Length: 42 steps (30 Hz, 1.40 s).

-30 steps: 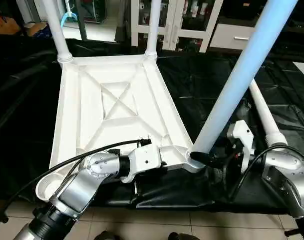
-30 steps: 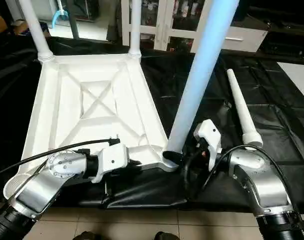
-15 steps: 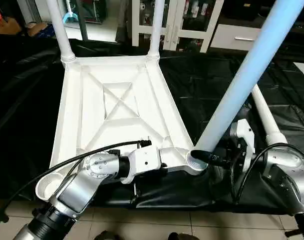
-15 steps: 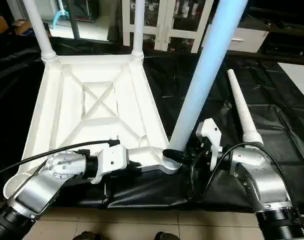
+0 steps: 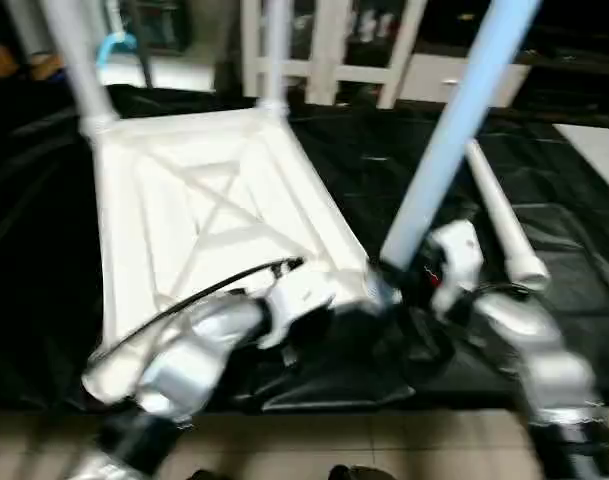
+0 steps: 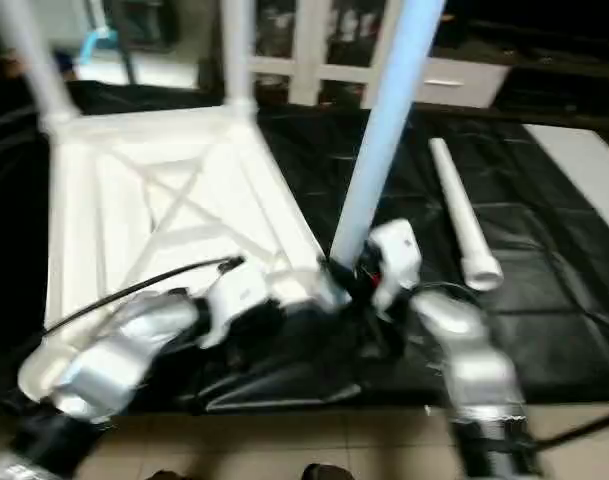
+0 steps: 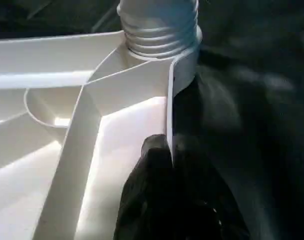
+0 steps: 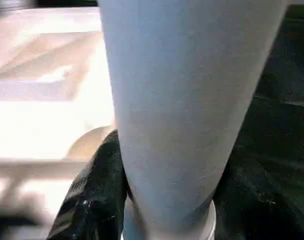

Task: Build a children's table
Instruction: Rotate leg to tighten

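Left gripper (image 7: 169, 150): jaws pinched nearly together on the thin side wall of the table top (image 7: 52, 150), one black finger on each face of the rim. Right gripper (image 8: 164, 200): jaws about half open, clasped round the thick lower end of the third leg (image 8: 191, 100), a black finger (image 8: 89, 200) pressed to one side of the tube. Left eye view: upturned table top (image 5: 184, 200) spread across left and centre of frame, X-ribs up, on black sheeting (image 5: 384, 160); two fitted legs rising from its far corners at upper left (image 5: 69, 50) and upper centre (image 5: 277, 50); third leg (image 5: 454, 120) slanting from centre right up to the upper edge, foot at the near right corner socket; left gripper (image 5: 329, 300) at lower centre on the near rim, right gripper (image 5: 404, 280) at centre right by the leg's base. Right eye view: fourth leg (image 6: 459, 210) lying loose on the sheeting at right of frame, well apart from the top; white cabinet (image 6: 314, 40) along the upper edge. Left wrist view: threaded end of the third leg (image 7: 159, 27) at upper centre, partly entered in the socket, several threads showing. Step in hand, by judgement: seating the third leg while the top is steadied. Next move calls for: leg kept square to the socket, further turns until threads vanish, firm hold on the rim; afterwards, pickup of the loose leg for the empty near left socket (image 5: 109, 375).
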### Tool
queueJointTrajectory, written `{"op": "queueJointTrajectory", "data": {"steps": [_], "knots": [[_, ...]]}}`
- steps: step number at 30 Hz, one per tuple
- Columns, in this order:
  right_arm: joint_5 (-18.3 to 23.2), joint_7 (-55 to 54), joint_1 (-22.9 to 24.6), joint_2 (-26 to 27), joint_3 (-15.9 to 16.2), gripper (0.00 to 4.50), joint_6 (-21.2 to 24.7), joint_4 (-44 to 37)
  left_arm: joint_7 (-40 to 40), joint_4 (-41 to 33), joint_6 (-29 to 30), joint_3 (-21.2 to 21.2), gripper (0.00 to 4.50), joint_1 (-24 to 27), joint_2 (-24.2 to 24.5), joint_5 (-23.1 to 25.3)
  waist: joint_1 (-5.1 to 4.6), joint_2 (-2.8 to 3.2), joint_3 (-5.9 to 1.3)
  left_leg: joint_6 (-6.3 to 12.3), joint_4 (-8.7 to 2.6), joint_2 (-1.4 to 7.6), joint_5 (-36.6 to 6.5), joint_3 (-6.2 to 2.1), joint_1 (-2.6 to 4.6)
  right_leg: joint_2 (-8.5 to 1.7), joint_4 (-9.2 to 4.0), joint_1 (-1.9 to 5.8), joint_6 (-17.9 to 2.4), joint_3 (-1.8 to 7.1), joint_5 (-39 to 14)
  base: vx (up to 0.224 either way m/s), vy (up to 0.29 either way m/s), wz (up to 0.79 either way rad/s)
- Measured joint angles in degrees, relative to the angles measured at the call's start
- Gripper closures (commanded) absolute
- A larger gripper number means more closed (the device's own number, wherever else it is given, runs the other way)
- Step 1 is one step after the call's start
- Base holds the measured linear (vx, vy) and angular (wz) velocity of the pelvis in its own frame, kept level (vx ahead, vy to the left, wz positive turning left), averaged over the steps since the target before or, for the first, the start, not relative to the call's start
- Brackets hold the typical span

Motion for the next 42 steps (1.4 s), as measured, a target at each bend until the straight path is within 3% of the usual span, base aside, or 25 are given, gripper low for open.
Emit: {"op": "queueJointTrajectory", "data": {"steps": [2,5,10,11,12,14,20,22,24,26,30,42], "knots": [[-1.5,-4.7,-1.6,2.4,-0.3,2.59,-1.1,2.4,2.7,1.2,2.5,0.6,4.5,-0.8,-2.9,0.0,-0.33,-0.03,-0.02,0.0,0.08,-0.06,0.0,-0.11,-0.03,-0.02,-0.05,-0.15,0.0,-0.04,0.0,0.0,0.0,0.0],[-3.3,-11.0,-4.1,6.1,-0.4,2.59,-4.2,6.8,6.1,2.8,4.4,1.5,4.5,-1.7,-5.7,0.0,-0.83,-0.05,-0.04,0.0,0.09,-0.21,0.0,-1.04,-0.18,0.05,-0.52,-0.17,0.0,-0.58,0.0,0.0,0.0,0.0],[-2.3,-7.4,-4.3,6.7,-0.5,2.59,-5.0,7.0,4.7,2.3,2.5,0.9,4.5,-1.6,-2.7,0.0,-1.23,-0.04,-0.03,-0.01,0.05,-0.01,0.0,-1.38,-0.33,-0.03,-0.92,-0.14,-0.1,-1.41,0.1,0.0,0.0,0.0],[-1.6,-4.9,-3.7,5.5,-0.3,2.24,-5.1,6.3,3.7,1.5,1.2,0.4,4.5,-1.1,-1.3,-0.1,-1.2,-0.01,-0.01,-0.01,0.04,-0.01,0.0,-1.38,-0.34,-0.03,-0.91,-0.15,-0.2,-1.41,0.2,0.0,0.0,0.0],[-1.1,-2.8,-3.2,4.5,0.0,2.24,-5.4,5.8,2.8,1.0,-0.2,0.0,4.5,-0.6,0.0,0.0,-1.12,0.0,0.0,-0.01,0.01,-0.01,0.0,-1.37,-0.34,-0.03,-0.9,-0.15,-0.3,-1.41,0.2,0.0,0.0,0.0],[0.8,3.6,-0.7,0.7,1.4,1.87,-5.3,2.8,-0.7,-0.5,-5.9,-1.6,4.5,0.7,4.7,0.0,-0.42,0.14,0.09,-0.01,-0.11,0.0,0.0,-1.37,-0.32,-0.02,-0.87,-0.16,-0.5,-1.42,0.3,0.0,0.0,0.0],[5.6,19.7,3.2,-10.5,2.9,1.4,-4.3,-6.0,-10.2,-3.7,-19.0,-2.0,4.5,4.4,14.6,-1.2,1.62,0.38,0.19,-0.02,-0.29,0.05,0.0,-1.21,-0.3,-0.01,-0.67,-0.13,-0.7,-1.31,0.5,0.0,0.0,0.0],[6.5,24.0,4.0,-13.3,2.7,1.32,-4.3,-7.3,-12.5,-4.4,-20.1,-2.0,4.5,5.1,15.6,-2.3,2.21,0.38,0.19,-0.02,-0.28,0.09,0.0,-1.01,-0.3,-0.02,-0.6,0.0,-0.8,-1.16,0.6,0.0,0.0,0.0],[8.5,30.2,5.3,-17.1,2.7,1.04,-4.2,-7.5,-15.0,-6.1,-20.2,-2.0,4.5,6.2,15.9,-3.5,3.13,0.48,0.17,-0.02,-0.26,0.06,0.0,-0.41,-0.21,-0.05,-0.18,-0.02,-1.1,-0.45,0.8,0.0,0.0,0.0],[9.9,34.8,6.0,-20.2,2.7,0.96,-4.3,-7.5,-16.7,-7.1,-20.4,-2.5,4.5,6.9,16.3,-4.7,3.46,0.65,0.13,0.01,-0.29,0.11,0.0,0.39,-0.07,-0.08,0.13,-0.03,-0.6,0.2,0.5,0.0,0.0,0.0],[10.9,37.1,5.9,-20.8,2.6,0.96,-4.3,-6.4,-17.3,-7.1,-21.5,-2.6,4.5,7.0,16.7,-5.2,3.53,0.69,0.14,0.02,-0.36,0.19,0.0,0.43,-0.22,-0.05,0.13,-0.19,-0.6,0.18,0.4,0.0,0.0,0.0],[13.3,41.6,5.5,-21.1,2.7,2.1,-2.8,-4.8,-17.9,-6.9,-22.1,-2.4,4.5,7.0,16.7,-5.2,3.51,0.68,0.14,0.01,-0.36,0.2,0.0,0.41,-0.25,-0.06,0.15,-0.18,-0.2,0.16,0.2,0.0,0.0,0.0]]}}
